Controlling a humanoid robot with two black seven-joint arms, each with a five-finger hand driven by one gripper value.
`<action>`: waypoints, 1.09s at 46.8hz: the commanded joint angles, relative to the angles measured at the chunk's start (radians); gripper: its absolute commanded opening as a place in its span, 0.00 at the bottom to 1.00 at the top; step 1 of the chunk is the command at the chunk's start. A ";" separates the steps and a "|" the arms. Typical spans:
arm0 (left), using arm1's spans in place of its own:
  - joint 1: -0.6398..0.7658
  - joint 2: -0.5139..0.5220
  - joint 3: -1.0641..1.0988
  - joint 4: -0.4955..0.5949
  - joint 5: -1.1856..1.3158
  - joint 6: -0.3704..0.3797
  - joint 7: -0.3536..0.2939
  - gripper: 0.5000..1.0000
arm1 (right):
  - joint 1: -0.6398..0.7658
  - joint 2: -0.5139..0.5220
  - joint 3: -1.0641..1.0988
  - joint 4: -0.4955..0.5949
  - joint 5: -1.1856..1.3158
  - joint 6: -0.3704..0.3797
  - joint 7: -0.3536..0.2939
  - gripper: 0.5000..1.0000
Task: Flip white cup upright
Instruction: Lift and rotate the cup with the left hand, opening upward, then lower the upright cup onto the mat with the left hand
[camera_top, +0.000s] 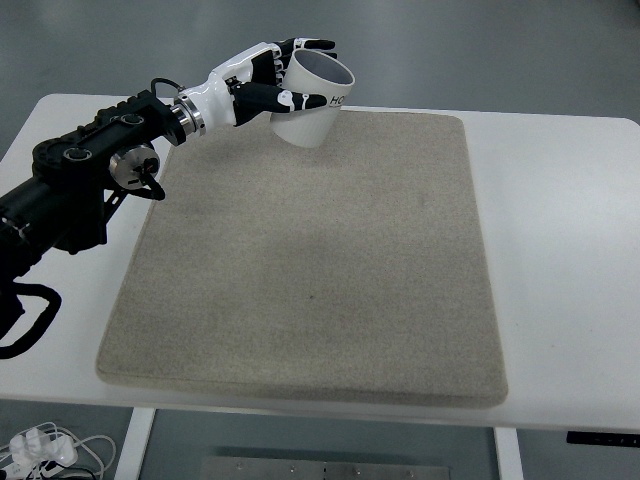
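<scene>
White cup (312, 100): middle of the far edge of the beige mat (310, 260) on the worktop (560, 250), mouth up and tilted right, base just above the mat. Left hand (275, 80): fingers wrapped around the cup's left side. Remaining, by judgement: level the axis, set down.

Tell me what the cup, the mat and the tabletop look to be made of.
White cup, held by the left hand: smooth, matte, likely paper or plastic; thin rim, no gloss. Mat: beige, felt-like or fibrous; speckled, non-reflective texture. Table: white, smooth, probably laminate; even surface with a faint sheen.
</scene>
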 joint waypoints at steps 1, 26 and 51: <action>0.028 0.000 -0.009 -0.001 0.001 -0.002 -0.069 0.04 | 0.000 0.000 0.000 0.000 0.000 0.000 0.000 0.90; 0.152 -0.017 0.004 0.008 0.014 0.009 -0.198 0.00 | 0.000 0.000 0.000 0.000 0.000 0.000 0.000 0.90; 0.200 -0.066 0.029 0.063 0.047 0.073 -0.198 0.01 | 0.000 0.000 0.000 0.000 0.000 0.000 0.000 0.90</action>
